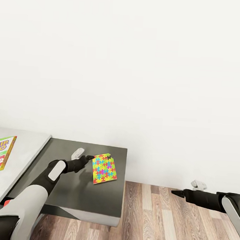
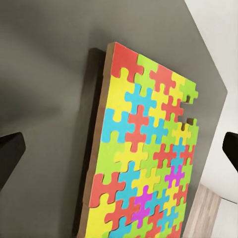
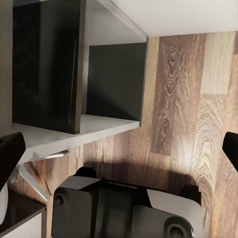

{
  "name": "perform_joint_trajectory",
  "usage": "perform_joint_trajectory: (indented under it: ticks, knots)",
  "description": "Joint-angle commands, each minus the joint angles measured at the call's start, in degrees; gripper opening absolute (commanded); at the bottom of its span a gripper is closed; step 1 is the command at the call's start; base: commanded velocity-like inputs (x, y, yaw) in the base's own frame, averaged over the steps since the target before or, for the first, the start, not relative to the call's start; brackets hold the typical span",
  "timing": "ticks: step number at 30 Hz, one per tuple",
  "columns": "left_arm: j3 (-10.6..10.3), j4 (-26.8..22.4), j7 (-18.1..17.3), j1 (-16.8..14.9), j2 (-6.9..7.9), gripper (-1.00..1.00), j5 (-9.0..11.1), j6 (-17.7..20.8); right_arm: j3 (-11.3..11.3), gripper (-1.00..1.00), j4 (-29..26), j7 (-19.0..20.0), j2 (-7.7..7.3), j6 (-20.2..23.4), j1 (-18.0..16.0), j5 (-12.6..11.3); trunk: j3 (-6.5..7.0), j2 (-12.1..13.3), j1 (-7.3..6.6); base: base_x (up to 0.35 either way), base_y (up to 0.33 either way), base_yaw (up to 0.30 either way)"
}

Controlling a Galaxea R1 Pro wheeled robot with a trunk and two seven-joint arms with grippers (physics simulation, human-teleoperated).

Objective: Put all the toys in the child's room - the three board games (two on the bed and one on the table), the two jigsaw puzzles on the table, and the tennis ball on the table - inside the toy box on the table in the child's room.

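We are looking at the small flat square jigsaw puzzle (image 1: 104, 168), covered in interlocking yellow, blue, pink, red and green pieces, which is lying flat on the dark grey matte part of the table (image 1: 76, 192), close to that top's far edge and right-hand side. One piece is missing at its far corner, leaving a notch; in the left wrist view the puzzle (image 2: 144, 148) is showing a brown cardboard-like edge under the coloured face. We are finding no writing on it.

Our black left gripper (image 1: 87, 157) is reaching over the dark top with the arm stretched forward and slightly inward, its tip just beside the puzzle's far-left corner; we cannot tell whether it is touching. In the left wrist view the two dark fingertips (image 2: 11, 153) are sitting at opposite edges with the puzzle between them, so the jaws are spread wide and gripping nothing.

To the left, on the pale grey speckled part of the table (image 1: 22, 153), a flat white board game box (image 1: 0, 154) with yellow, red and green print is lying face up, cut off by the frame edge; we are reading "SKIP BO" and a "12" on it.

Our black right gripper (image 1: 176, 192) is hovering well to the right over the wood-plank floor (image 1: 163, 222), arm held roughly level and pointing inward. In the right wrist view its fingertips (image 3: 10, 158) are likewise far apart, with nothing between them.
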Motion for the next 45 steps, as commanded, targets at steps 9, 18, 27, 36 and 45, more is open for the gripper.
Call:
perform_joint_trajectory:
  ticks: [9, 18, 27, 36, 45]
  knots:
    - [0.26, -0.01, -0.18, -0.04, -0.06, 1.00, -0.05, 0.34, -0.10, 1.00, -0.06, 0.61, 0.05, 0.22, -0.05, 0.54, -0.17, -0.09, 0.02, 0.000, 0.000, -0.038]
    - [0.25, -0.01, -0.17, -0.04, -0.07, 1.00, -0.05, 0.31, -0.12, 1.00, -0.07, 0.60, 0.06, 0.22, -0.05, 0.57, -0.20, -0.09, 0.02, 0.000, 0.000, -0.188]
    - [0.28, -0.01, -0.14, -0.04, -0.04, 1.00, -0.05, 0.31, -0.13, 1.00, -0.06, 0.58, 0.14, 0.22, -0.05, 0.57, -0.20, -0.09, 0.02, 0.000, 0.000, -0.217]
    - [0.26, -0.01, -0.13, -0.04, -0.06, 1.00, -0.05, 0.27, -0.10, 1.00, -0.07, 0.56, 0.16, 0.22, -0.05, 0.58, -0.20, -0.09, 0.02, 0.000, 0.000, -0.061]
    - [0.26, -0.01, -0.13, -0.04, -0.07, 1.00, -0.05, 0.21, -0.11, 1.00, -0.08, 0.56, 0.16, 0.22, -0.05, 0.58, -0.20, -0.09, 0.02, 0.000, 0.000, -0.012]
